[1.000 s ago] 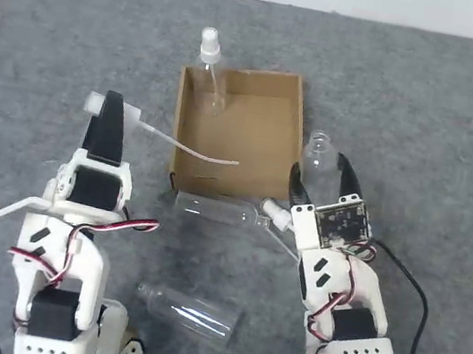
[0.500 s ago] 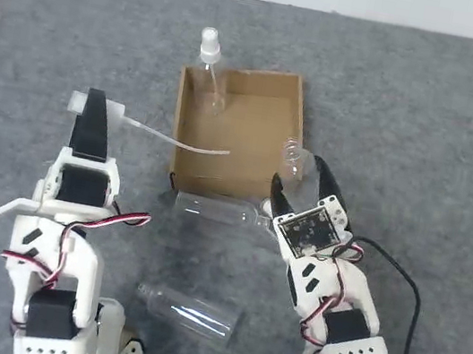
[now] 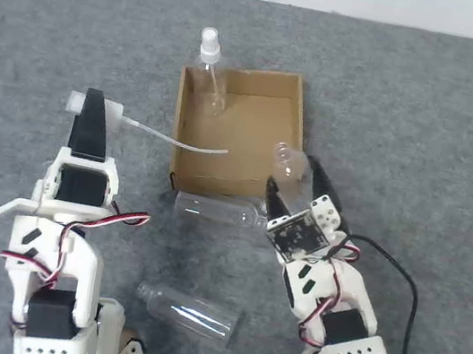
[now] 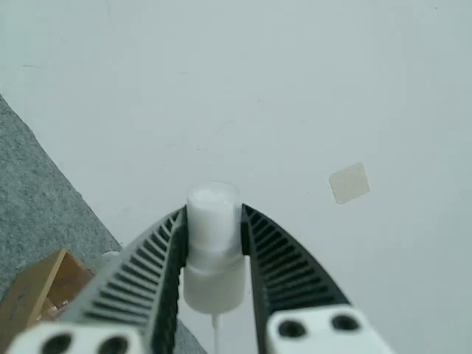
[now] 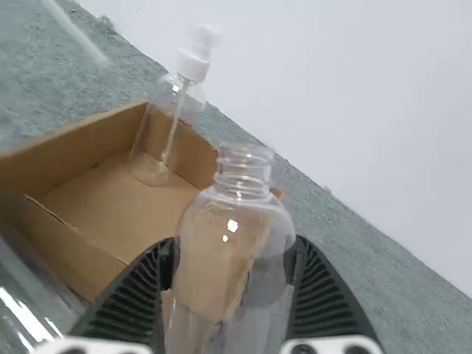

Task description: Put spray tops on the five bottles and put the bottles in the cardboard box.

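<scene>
My left gripper (image 3: 92,105) (image 4: 214,225) is shut on a white spray top (image 3: 79,102) (image 4: 214,251), held above the carpet left of the cardboard box (image 3: 186,164). The top's thin dip tube (image 3: 179,142) reaches toward the box. My right gripper (image 3: 293,176) (image 5: 232,254) is shut on a clear, uncapped bottle (image 3: 287,161) (image 5: 232,243) at the box's front right corner. A capped spray bottle (image 3: 209,68) (image 5: 171,110) stands in the far left corner of the box (image 5: 74,228).
One clear bottle (image 3: 217,210) lies on the grey carpet just in front of the box. Another (image 3: 187,310) lies nearer, between the two arm bases. Bare carpet lies to the right of the box and beyond it.
The right arm has swung left with its bottle, from beside the box's right wall to its front right corner. The left gripper shifted slightly left with the spray top.
</scene>
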You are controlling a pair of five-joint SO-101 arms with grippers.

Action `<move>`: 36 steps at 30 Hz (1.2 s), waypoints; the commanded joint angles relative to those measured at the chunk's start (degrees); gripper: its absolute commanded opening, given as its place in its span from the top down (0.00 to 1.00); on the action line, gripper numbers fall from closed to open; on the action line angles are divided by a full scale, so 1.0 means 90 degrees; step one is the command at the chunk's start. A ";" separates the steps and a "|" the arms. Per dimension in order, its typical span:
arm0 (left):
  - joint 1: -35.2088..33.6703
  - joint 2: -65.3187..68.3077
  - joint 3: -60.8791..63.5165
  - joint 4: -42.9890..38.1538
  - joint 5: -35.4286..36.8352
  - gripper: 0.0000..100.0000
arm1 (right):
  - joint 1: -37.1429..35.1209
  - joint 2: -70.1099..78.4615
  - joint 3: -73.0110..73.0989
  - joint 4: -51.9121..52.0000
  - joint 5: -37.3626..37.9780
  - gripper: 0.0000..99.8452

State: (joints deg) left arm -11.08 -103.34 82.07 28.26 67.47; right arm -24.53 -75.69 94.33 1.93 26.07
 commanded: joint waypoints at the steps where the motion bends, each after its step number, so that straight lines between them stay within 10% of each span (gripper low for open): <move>1: 0.0000 -0.0137 -0.0093 -0.0254 0.0020 0.99 | -0.0230 -0.0171 0.0078 -0.0366 0.0147 0.98; 36: 0.0020 -0.0137 -0.0054 -0.0440 0.0020 0.99 | -0.1099 -0.0161 0.0283 0.0063 0.2305 0.98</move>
State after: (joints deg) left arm -11.08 -103.34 82.07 26.42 67.47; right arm -33.85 -75.78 95.56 2.64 45.85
